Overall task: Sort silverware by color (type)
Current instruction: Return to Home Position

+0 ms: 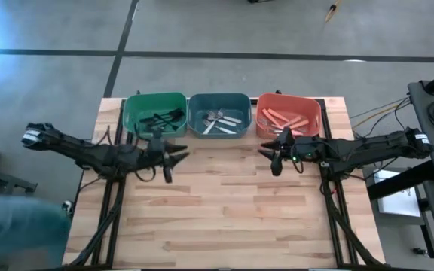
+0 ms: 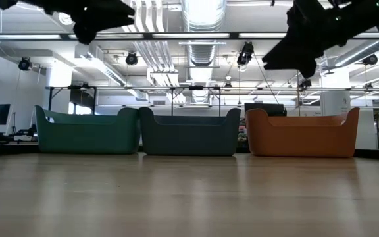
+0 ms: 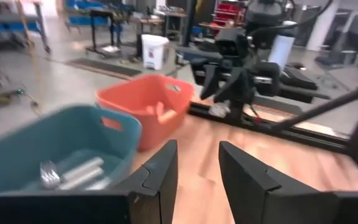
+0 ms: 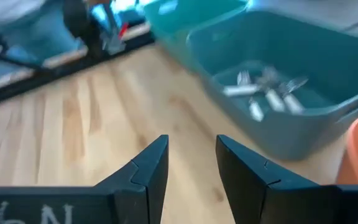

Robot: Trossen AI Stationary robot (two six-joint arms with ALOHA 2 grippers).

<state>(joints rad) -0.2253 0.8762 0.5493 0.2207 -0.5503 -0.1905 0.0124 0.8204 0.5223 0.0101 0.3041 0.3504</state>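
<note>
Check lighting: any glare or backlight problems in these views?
High view: glare in the top-left corner, table evenly lit. Low view: ceiling lights backlight the left arm and right arm into silhouettes; green bin, blue bin, orange bin read fine.

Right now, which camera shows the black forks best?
The high view: it looks straight down into the green bin, where the black forks lie in full sight. The low view shows only that bin's outer wall, the right wrist view only a corner, and the left wrist view misses it.
</note>
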